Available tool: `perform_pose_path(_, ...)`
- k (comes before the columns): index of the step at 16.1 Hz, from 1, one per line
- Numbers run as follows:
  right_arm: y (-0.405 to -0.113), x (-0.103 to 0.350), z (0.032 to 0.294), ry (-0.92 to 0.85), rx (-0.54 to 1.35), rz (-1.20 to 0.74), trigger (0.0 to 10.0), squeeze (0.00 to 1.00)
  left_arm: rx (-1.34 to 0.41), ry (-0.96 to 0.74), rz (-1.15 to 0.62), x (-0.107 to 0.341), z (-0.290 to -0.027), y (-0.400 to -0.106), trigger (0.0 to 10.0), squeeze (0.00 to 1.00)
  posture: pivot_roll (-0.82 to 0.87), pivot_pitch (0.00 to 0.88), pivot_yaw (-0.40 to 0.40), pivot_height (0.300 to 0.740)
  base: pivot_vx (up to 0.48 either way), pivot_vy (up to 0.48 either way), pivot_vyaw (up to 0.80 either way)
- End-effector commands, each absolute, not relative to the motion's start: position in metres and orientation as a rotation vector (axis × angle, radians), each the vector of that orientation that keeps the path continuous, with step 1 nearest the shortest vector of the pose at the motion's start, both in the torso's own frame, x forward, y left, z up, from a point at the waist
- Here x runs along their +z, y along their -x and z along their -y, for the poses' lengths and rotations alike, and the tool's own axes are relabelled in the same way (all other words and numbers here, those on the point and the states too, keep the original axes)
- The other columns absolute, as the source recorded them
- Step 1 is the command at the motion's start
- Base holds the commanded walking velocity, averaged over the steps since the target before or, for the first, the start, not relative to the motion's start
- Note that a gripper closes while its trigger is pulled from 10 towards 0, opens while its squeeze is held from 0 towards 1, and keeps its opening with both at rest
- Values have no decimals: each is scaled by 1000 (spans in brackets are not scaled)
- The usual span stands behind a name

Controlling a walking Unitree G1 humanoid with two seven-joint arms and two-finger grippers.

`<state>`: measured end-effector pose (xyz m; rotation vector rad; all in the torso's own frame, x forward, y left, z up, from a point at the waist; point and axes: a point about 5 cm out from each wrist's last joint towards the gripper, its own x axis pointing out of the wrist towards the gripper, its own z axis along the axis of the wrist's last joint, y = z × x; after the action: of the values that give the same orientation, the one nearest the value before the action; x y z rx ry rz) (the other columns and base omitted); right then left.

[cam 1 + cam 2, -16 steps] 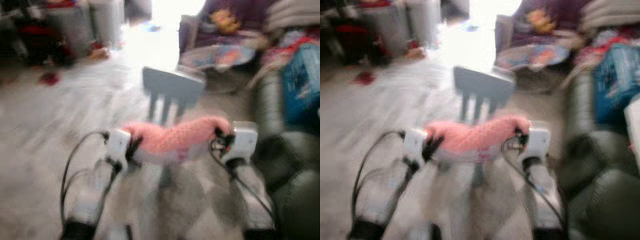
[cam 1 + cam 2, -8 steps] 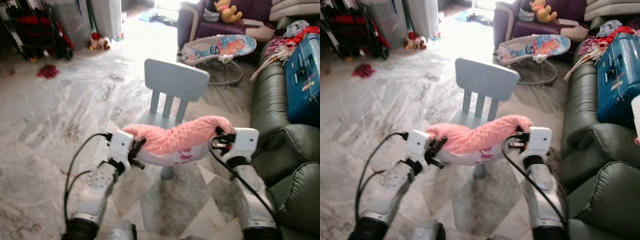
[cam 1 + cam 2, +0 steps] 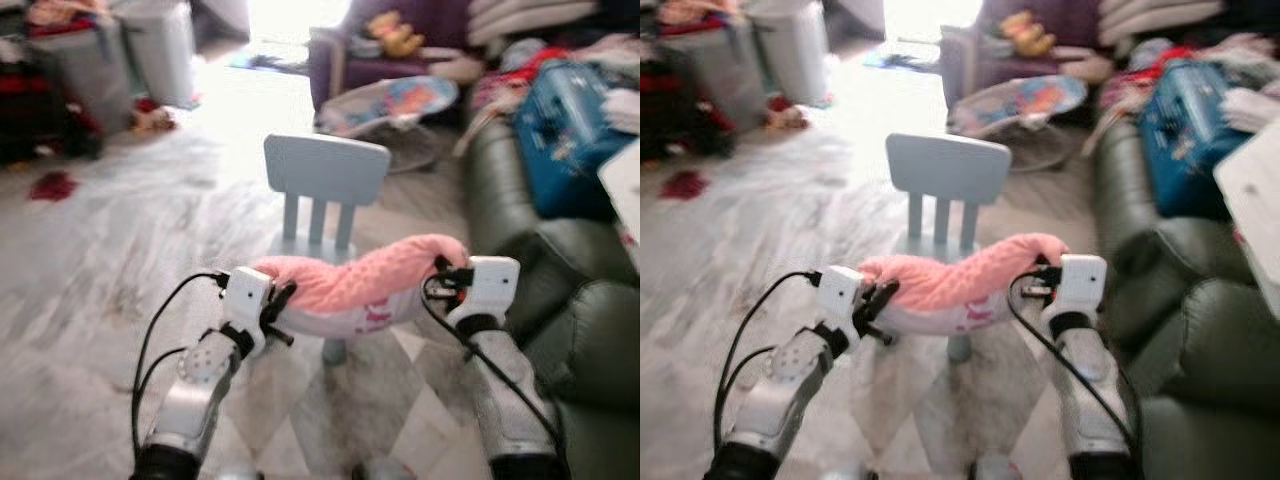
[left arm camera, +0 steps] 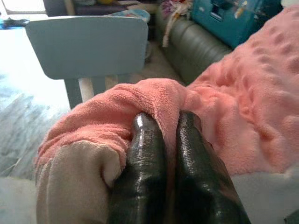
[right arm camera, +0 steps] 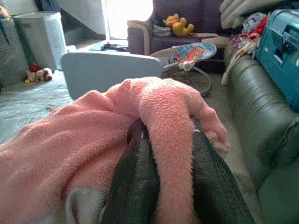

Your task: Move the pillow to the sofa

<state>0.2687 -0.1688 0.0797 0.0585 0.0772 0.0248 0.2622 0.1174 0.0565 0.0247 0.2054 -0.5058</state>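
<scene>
Left gripper [image 3: 280,300] and right gripper [image 3: 440,283] each pinch an end of the pink pillow [image 3: 355,285], held above the floor beside the sofa [image 3: 560,300]; thin fabric grips could slip while turning.

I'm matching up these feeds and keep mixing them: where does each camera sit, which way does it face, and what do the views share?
Left and right eye views: on the head, facing forward and down at the fluffy pink pillow held between left gripper and right gripper; both silver arms show.
Left wrist view: along its black fingers, pinching pillow fabric.
Right wrist view: along its fingers, clamped on the pillow's other end.
Shared: pillow, pale blue plastic chair, dark green leather sofa.
</scene>
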Motion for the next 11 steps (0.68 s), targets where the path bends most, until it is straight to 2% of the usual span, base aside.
perform_pose_path(1,-271,85,168,-51,36,-57,10000,0,-522,-24,-178,64,-115,-266,10000,0,-49,0,-23,740,0,480,-544)
perform_pose_path(7,-271,85,167,-49,35,-57,10000,0,-524,-24,-176,64,-114,-267,10000,0,-50,0,-24,740,0,480,-758)
perform_pose_path(11,-272,85,166,-50,35,-56,10000,0,-506,-35,-157,64,-117,-268,10000,0,-50,0,-20,740,0,0,-800)
